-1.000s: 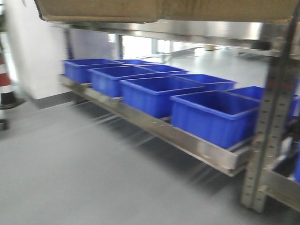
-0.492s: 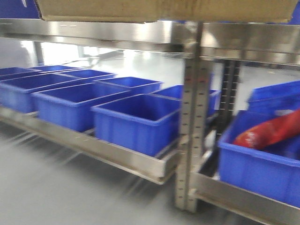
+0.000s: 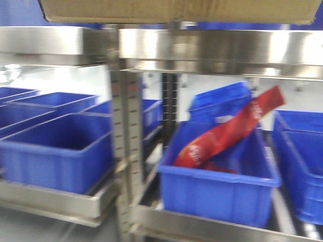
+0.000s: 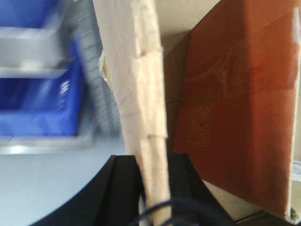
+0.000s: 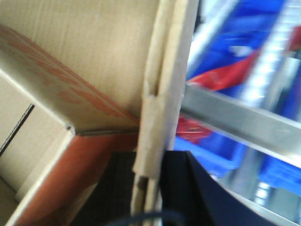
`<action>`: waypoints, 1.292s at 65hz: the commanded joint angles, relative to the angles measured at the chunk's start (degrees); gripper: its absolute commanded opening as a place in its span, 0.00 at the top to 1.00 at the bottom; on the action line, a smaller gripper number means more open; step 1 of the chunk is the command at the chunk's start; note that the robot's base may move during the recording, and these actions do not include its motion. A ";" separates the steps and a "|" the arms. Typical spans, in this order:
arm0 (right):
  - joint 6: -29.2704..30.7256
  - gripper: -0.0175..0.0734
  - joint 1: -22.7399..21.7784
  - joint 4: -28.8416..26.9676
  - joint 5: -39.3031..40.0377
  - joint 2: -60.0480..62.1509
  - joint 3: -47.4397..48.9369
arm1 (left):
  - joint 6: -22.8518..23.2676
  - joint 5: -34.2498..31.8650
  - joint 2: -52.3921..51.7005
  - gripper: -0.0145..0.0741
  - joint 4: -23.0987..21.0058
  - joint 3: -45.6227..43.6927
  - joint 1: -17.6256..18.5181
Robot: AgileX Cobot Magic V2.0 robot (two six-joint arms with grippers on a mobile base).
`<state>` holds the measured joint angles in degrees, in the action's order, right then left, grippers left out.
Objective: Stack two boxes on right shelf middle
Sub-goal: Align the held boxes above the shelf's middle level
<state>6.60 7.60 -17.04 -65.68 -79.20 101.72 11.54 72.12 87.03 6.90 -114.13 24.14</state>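
Above the mirror-bright steel shelf (image 3: pixel 217 45) — a flat-bottomed, tan cardboard carton (image 3: pixel 176 10).

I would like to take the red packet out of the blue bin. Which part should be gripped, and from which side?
Grip the packet by its upper end, which sticks out above the bin rim toward the right rear. Come from the front, under the shelf, since that shelf probably blocks a straight descent. The lower end lies deep in the bin.
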 commanded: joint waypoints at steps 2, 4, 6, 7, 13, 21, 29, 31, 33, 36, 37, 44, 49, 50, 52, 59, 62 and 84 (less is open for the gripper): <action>0.51 0.98 -0.50 1.81 2.17 0.36 0.59 | -0.40 -2.15 -1.43 0.96 1.55 -1.04 -0.21; 0.51 0.98 -0.50 1.81 2.17 0.36 0.59 | -0.40 -2.15 -1.43 0.96 1.55 -1.04 -0.21; 0.51 0.98 -0.50 1.81 2.17 0.36 0.59 | -0.40 -2.15 -1.43 0.96 1.55 -1.04 -0.21; 0.51 0.98 -0.50 1.81 2.17 0.36 0.59 | -0.40 -2.15 -1.43 0.96 1.55 -1.04 -0.21; 0.51 0.98 -0.50 1.81 2.17 0.36 0.59 | -0.40 -2.15 -1.43 0.96 1.55 -1.04 -0.21; 0.51 0.98 -0.50 1.81 2.17 0.36 0.59 | -0.40 -2.15 -1.43 0.96 1.55 -1.04 -0.21; 0.51 0.98 -0.50 1.81 2.17 0.36 0.59 | -0.40 -2.15 -1.43 0.96 1.55 -1.04 -0.21; 0.51 0.98 -0.50 1.81 2.17 0.36 0.59 | -0.40 -2.15 -1.43 0.96 1.55 -1.04 -0.21; 0.51 0.98 -0.50 1.81 2.17 0.36 0.59 | -0.40 -2.15 -1.43 0.96 1.55 -1.04 -0.21; 0.51 0.98 -0.50 1.81 2.17 0.36 0.59 | -0.40 -2.15 -1.43 0.96 1.55 -1.04 -0.21; 0.51 0.98 -0.50 1.81 2.17 0.36 0.59 | -0.40 -2.15 -1.43 0.96 1.55 -1.04 -0.21; 0.51 0.98 -0.50 1.81 2.17 0.36 0.59 | -0.40 -2.15 -1.43 0.96 1.55 -1.04 -0.21; 0.51 0.98 -0.50 1.81 2.17 0.36 0.59 | -0.40 -2.15 -1.43 0.96 1.55 -1.04 -0.21; 0.51 0.98 -0.50 1.81 2.17 0.36 0.59 | -0.40 -2.15 -1.43 0.96 1.55 -1.04 -0.21; 0.51 0.98 -0.50 1.81 2.17 0.36 0.59 | -0.40 -2.15 -1.43 0.96 1.55 -1.04 -0.21; 0.51 0.98 -0.50 1.81 2.17 0.36 0.59 | -0.40 -2.15 -1.43 0.96 1.55 -1.04 -0.21; 0.51 0.98 -0.50 1.81 2.17 0.36 0.59 | -0.40 -2.15 -1.43 0.96 1.55 -1.04 -0.21; 0.51 0.98 -0.50 1.82 2.33 0.36 0.59 | -0.40 -2.15 -1.43 0.96 1.67 -1.04 -0.21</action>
<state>6.60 7.60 -17.04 -65.58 -79.20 101.72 11.54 72.12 87.03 6.98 -114.13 24.14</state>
